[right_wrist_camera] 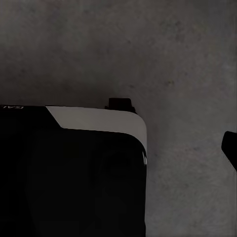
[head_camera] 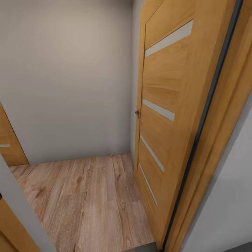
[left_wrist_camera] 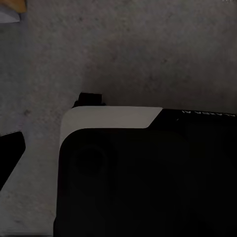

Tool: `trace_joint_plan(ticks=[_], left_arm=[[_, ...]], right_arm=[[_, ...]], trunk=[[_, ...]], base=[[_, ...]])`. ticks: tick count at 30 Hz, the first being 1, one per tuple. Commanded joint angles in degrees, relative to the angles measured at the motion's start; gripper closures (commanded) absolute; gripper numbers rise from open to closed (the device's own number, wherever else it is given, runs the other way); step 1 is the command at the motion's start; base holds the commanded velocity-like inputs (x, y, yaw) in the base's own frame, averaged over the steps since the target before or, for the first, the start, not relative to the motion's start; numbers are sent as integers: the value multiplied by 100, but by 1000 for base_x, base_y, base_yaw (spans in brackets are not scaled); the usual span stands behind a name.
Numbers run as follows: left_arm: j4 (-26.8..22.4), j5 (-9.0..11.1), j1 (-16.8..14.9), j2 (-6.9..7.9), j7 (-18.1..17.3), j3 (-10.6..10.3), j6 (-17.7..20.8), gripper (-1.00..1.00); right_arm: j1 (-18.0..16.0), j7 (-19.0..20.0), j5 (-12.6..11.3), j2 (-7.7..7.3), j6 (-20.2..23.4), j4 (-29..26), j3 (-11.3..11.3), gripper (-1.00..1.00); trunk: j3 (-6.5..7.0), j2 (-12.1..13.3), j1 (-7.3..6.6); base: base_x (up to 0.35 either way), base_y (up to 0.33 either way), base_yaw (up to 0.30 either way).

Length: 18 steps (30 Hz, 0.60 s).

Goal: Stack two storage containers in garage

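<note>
We stand at an open door facing a wood floor, grey concrete floor beneath our arms. No bins in sight; we cannot tell either gripper's state. Seemingly both bins remain to fetch.

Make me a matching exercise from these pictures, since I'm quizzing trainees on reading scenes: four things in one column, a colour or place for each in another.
Things:
1. door
2. plank floor
3. concrete floor
4. robot base

Descriptions:
A. mottled dark grey, under both wrist cameras
B. orange wood with pale slits
C. black with a white edge
D. light wood, beyond the doorway

Pairs: 1-B, 2-D, 3-A, 4-C
</note>
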Motion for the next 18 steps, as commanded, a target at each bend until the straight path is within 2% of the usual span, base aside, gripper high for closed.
trace_joint_plan(ticks=[1,4,7,18], left_arm=[[9,61,-6,-1,-19,-5,-18,-100],[9,58,-6,-2,-19,-5,-18,-100],[9,57,-6,-2,-19,-5,-18,-100],[9,50,-6,-2,-19,-5,-17,-100]], right_arm=[[-6,-3,-50,5,-34,18,48,-100],[-6,-3,-50,5,-33,18,48,-100],[-6,-3,-50,2,-36,18,48,-100],[-6,-2,-50,1,-31,18,48,-100]], trunk=[[-6,-3,0],[-6,-3,0],[-6,-3,0],[-6,-3,0]], base=[[0,0,268],[2,0,262],[140,0,108],[301,0,12]])
